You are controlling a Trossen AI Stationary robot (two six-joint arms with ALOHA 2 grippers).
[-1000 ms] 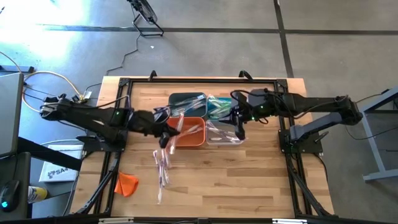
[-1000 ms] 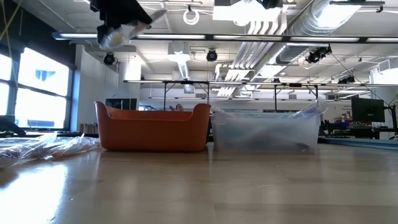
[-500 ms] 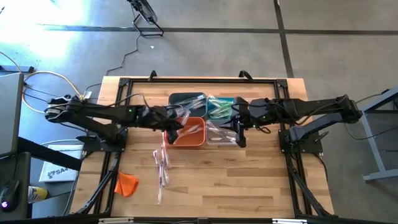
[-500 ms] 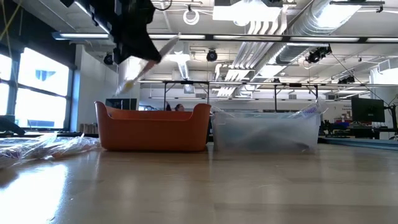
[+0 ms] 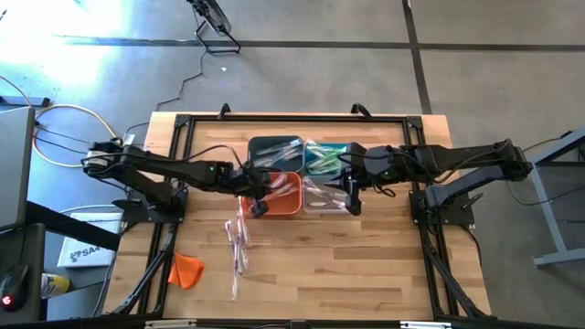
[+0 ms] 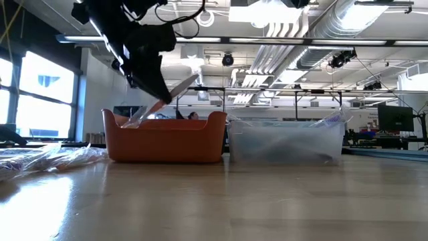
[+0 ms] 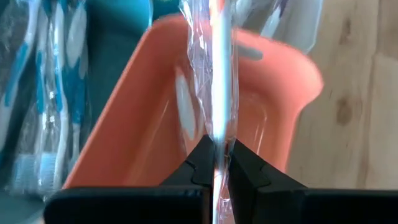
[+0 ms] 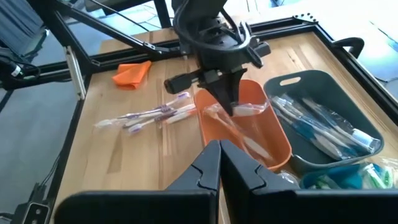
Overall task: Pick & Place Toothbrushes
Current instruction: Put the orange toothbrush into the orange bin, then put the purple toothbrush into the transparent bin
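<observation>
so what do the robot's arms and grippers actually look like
Both arms are dark, slim and jointed, with black cables looped along them. The left gripper and right gripper each end in two black angular fingers tapering to narrow tips. No markings are legible.

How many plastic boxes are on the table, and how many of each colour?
dark grey plastic bin: 1
teal plastic bin: 1
orange plastic bin: 1
clear plastic bin: 1
Total: 4
</observation>
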